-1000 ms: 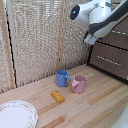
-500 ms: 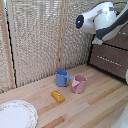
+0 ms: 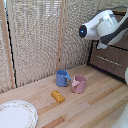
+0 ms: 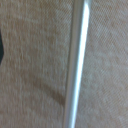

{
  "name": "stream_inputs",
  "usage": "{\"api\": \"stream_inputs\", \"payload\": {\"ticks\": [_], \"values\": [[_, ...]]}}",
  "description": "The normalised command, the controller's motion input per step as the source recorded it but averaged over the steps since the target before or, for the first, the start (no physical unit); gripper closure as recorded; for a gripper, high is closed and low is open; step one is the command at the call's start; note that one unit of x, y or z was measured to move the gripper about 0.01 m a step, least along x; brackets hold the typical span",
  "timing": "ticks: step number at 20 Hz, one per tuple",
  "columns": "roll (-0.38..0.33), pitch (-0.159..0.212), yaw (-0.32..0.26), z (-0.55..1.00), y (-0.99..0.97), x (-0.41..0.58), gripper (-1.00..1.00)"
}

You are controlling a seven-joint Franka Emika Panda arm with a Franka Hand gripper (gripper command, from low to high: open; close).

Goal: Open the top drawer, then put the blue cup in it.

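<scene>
The arm has moved toward the dresser; its wrist view fills with the top drawer [image 3: 121, 41]'s silver handle [image 4: 76, 65]. Tool state cannot be told. The blue cup [image 3: 62, 78] waits on the surface [image 3: 95, 107] beside the pink mug [image 3: 78, 84].

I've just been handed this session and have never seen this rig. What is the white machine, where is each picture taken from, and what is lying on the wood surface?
The white machine is a robot arm, reaching toward a dark brown dresser at the exterior view's right. That picture comes from a camera off the arm. The other comes from a camera on the wrist, very close to a silver bar handle against brown wood. On the wooden table stand a blue cup and a pink mug side by side, with a small yellow block and a patterned plate nearer the camera. The gripper is not visible, so I cannot tell whether anything is held.
</scene>
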Motion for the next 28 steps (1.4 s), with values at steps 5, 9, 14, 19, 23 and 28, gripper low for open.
{"api": "stream_inputs", "payload": {"ticks": [5,9,14,19,23,28], "values": [[0.022,0.051,0.209,0.13,-0.59,0.000,1.00],[0.085,0.001,0.153,0.15,-0.36,-0.144,1.00],[0.057,-0.004,0.034,0.01,-0.23,-0.225,1.00],[0.003,0.000,0.021,0.00,-0.01,-0.019,1.00],[-0.009,0.000,0.009,0.00,0.03,0.004,1.00],[-0.018,0.001,0.047,-0.03,0.33,0.129,1.00]]}}
